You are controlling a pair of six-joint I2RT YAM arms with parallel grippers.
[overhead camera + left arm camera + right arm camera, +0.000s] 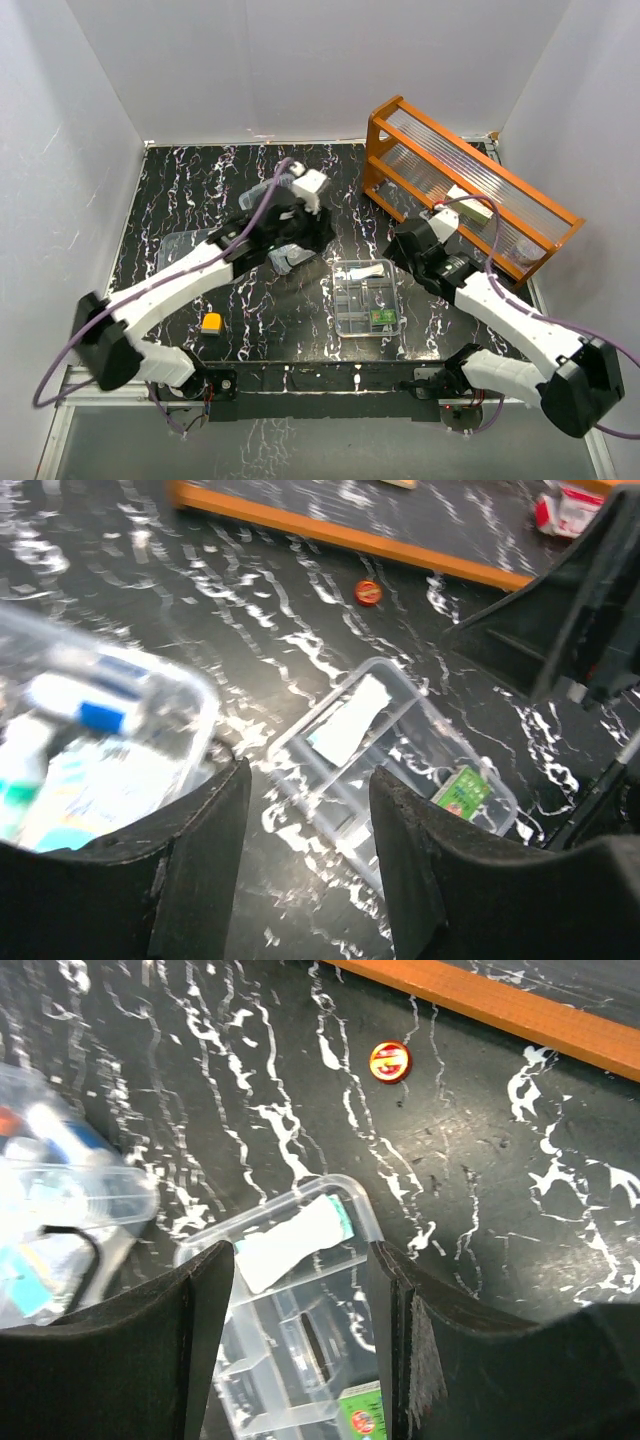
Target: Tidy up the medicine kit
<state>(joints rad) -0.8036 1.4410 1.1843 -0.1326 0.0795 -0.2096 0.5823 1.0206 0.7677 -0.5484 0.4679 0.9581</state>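
The kit's clear compartment tray [367,298] lies at front centre. It holds a white packet [290,1242] and a small green box [459,790]. The clear kit box [100,745] with medicines inside sits just left of the tray, partly under my left arm [284,258]. A flat clear lid [185,245] lies further left. My left gripper [303,243] is open and empty, hovering between box and tray [310,810]. My right gripper [395,260] is open and empty above the tray's far end, with the tray below its fingers [300,1290].
The orange wooden rack [465,180] stands at back right. A small red round cap [389,1060] lies on the black marbled table near it, also visible in the left wrist view [367,592]. A yellow item [211,322] lies at front left. White walls enclose the table.
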